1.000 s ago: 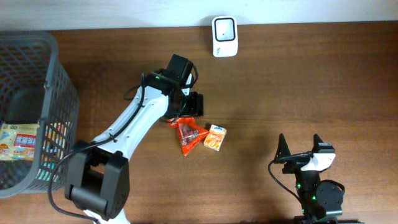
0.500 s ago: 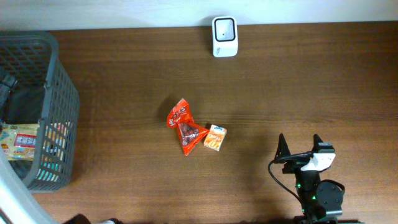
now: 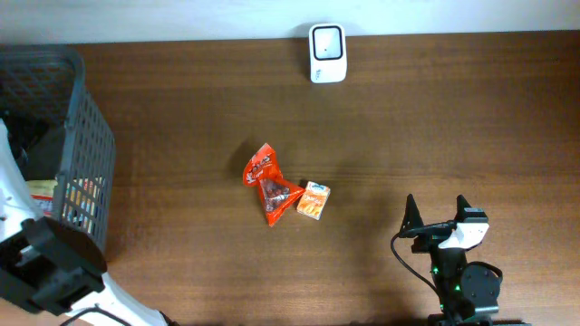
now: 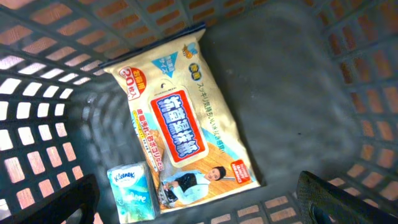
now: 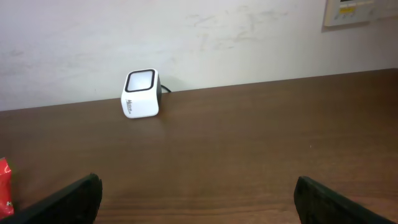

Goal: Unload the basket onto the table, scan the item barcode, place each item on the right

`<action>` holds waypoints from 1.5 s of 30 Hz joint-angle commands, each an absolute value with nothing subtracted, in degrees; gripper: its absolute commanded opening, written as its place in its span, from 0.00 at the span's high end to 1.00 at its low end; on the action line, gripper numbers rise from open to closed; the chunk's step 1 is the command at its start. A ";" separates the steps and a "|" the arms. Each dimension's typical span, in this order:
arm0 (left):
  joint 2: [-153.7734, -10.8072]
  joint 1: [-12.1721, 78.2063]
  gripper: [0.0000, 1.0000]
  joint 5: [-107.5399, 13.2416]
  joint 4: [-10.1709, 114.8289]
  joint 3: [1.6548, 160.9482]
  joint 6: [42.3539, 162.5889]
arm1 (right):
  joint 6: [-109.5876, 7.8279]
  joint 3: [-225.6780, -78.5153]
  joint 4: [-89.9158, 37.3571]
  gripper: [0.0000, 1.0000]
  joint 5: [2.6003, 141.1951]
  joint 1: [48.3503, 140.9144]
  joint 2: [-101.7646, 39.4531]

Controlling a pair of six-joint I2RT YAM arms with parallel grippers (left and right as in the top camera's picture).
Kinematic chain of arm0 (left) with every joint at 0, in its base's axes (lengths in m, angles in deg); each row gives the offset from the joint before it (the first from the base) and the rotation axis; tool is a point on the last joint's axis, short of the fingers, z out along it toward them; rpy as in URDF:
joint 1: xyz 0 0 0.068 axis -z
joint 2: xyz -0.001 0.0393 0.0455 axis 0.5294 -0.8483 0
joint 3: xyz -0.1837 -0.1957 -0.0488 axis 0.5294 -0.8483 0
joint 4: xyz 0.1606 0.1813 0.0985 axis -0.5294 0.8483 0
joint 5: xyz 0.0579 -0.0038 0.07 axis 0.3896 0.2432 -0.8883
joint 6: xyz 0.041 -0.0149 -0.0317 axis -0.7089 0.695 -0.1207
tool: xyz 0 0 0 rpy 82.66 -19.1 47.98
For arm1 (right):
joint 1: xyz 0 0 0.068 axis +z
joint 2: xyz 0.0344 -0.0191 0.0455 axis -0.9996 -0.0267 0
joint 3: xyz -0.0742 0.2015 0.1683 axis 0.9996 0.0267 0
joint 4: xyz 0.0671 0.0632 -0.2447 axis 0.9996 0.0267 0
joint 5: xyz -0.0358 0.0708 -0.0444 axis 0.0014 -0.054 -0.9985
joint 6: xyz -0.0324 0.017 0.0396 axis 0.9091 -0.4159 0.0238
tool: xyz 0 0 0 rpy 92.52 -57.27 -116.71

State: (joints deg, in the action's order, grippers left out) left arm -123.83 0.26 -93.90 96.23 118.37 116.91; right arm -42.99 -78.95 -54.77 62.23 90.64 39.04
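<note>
hanging over the basket (image 4: 348,74), the left jaws stand spread wide and empty; the wipes pack (image 4: 180,130) lies flat just ahead between them, long axis slanting away, tissue pack (image 4: 132,193) beside it toward the left jaw. right jaws spread, well apart.

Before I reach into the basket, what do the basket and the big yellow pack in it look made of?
Basket: probably rigid grey plastic with a matte finish, judging by its moulded lattice walls. Yellow pack: looks like soft, glossy plastic film, since it shows crinkles, light highlights and a flat sealed top edge.
</note>
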 commanded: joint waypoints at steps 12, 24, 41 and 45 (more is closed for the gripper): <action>-133.73 -0.48 0.01 -98.75 93.85 118.46 117.67 | -42.79 -78.54 -54.53 0.01 61.72 90.32 39.41; -143.48 -6.80 0.11 -96.26 95.70 117.69 114.90 | -42.79 -78.54 -54.53 0.01 61.72 90.32 39.15; -146.71 -5.55 0.08 -87.82 91.70 113.96 112.62 | -42.79 -78.54 -54.53 0.02 61.72 90.32 39.15; -146.71 -5.64 0.82 -88.02 91.94 113.96 112.60 | -42.79 -78.54 -54.53 0.02 61.72 90.32 39.15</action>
